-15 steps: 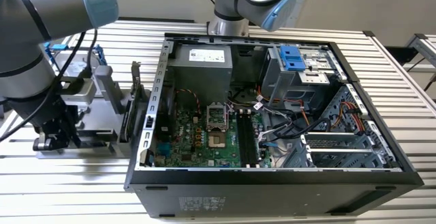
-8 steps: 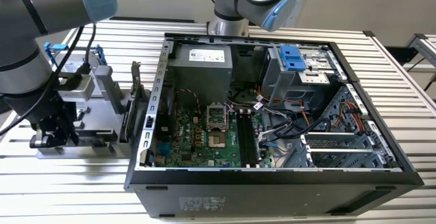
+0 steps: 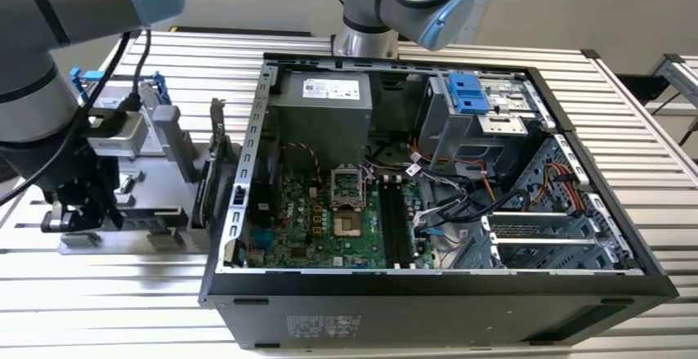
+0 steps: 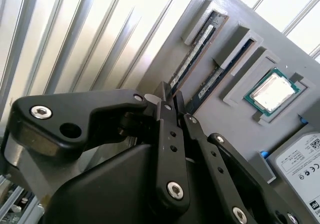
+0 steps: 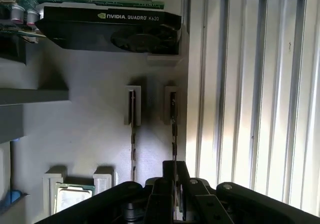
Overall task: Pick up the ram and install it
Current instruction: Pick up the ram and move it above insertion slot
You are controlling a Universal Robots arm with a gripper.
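White lettering (image 5: 127, 17) on graphics card (image 5: 75, 36)

The arm (image 3: 33, 89) hangs low at the exterior view's left, its hand (image 5: 175, 170) pinched on the ram (image 5: 173, 134).

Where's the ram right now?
In both wrist views the ram stands on edge in the outermost slot of the grey parts holder, beside a second stick, with the claw at its middle.
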